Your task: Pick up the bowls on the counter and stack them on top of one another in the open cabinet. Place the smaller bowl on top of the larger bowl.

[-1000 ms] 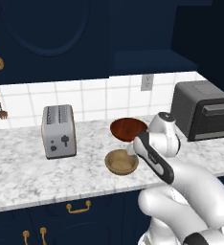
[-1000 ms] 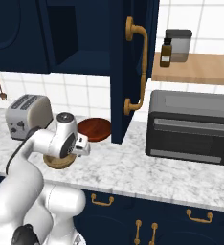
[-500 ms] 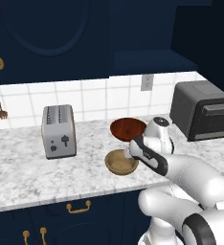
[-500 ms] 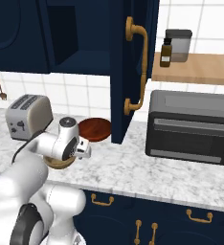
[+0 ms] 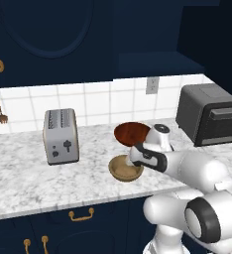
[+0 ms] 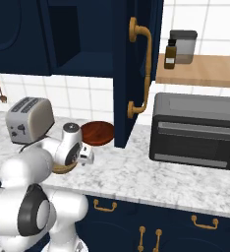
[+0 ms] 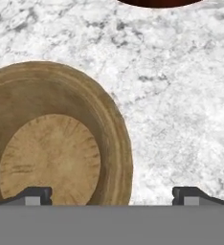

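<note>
You had one toaster (image 5: 61,136) at the left, then two bowls on the counter (image 5: 19,183): the tan bowl (image 5: 125,168) in front, the red-brown bowl (image 5: 132,134) just behind. Your gripper (image 7: 112,195) hung over the tan bowl's rim, jaws wide apart, holding nothing.

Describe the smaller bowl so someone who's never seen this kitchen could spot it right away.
Find the marbled counter and the silver toaster on it. To the toaster's right, near the counter's front edge, sits the smaller bowl, under the robot's open claw. It is matte light tan, unlike the wider, glossy reddish-brown larger bowl just behind it.
</note>
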{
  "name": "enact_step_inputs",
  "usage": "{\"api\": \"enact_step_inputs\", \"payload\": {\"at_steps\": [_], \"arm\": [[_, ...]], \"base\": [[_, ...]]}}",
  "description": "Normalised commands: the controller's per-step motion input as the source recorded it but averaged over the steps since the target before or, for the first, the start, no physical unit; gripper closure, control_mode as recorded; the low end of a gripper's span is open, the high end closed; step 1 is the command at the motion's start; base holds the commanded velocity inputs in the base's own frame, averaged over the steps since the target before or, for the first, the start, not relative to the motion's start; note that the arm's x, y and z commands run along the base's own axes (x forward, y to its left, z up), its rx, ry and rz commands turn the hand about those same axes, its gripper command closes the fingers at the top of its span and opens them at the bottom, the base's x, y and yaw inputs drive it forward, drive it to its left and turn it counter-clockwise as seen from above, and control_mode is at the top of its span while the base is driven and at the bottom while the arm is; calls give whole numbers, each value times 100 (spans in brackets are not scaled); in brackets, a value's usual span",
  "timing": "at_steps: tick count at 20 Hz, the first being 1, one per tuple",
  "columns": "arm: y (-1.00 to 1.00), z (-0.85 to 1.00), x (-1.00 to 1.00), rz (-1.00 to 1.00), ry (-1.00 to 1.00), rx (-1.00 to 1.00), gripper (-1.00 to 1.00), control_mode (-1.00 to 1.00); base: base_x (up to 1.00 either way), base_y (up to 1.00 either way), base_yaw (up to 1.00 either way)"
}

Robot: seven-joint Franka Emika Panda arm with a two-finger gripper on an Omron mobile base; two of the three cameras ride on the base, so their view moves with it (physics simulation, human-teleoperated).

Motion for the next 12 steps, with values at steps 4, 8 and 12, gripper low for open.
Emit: {"api": "enact_step_inputs", "payload": {"at_steps": [4,8,12], "arm": [[0,-26,12,0,2,0,-100,-100],[4,-26,12,0,2,0,-100,-100],[14,-16,3,0,1,0,100,-100]], "base": [[0,0,0],[0,0,0],[0,0,0]]}}
